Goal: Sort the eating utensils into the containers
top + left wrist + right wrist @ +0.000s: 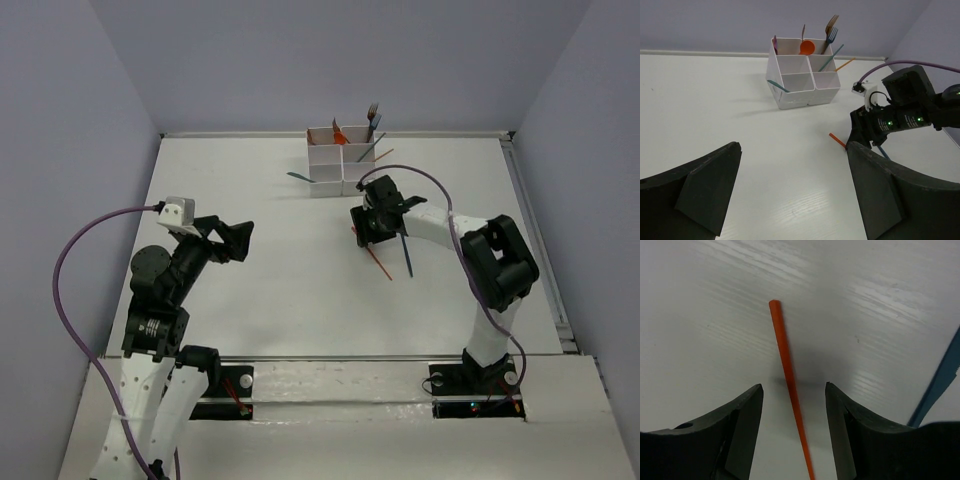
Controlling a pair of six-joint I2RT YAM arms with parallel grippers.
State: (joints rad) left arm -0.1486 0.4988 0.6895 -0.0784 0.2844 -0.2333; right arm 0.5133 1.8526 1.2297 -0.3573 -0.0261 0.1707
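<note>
The white containers stand at the table's back and hold an orange spoon, a fork and several other utensils; a teal knife leans out of the left side. They also show in the left wrist view. A thin orange stick and a teal knife lie on the table. My right gripper is open, low over the table, with a finger on each side of the stick and not touching it. My left gripper is open and empty, above the table at the left.
The table's raised rim runs along the right side. The right arm and its purple cable show in the left wrist view. The loose stick and knife lie near mid-table.
</note>
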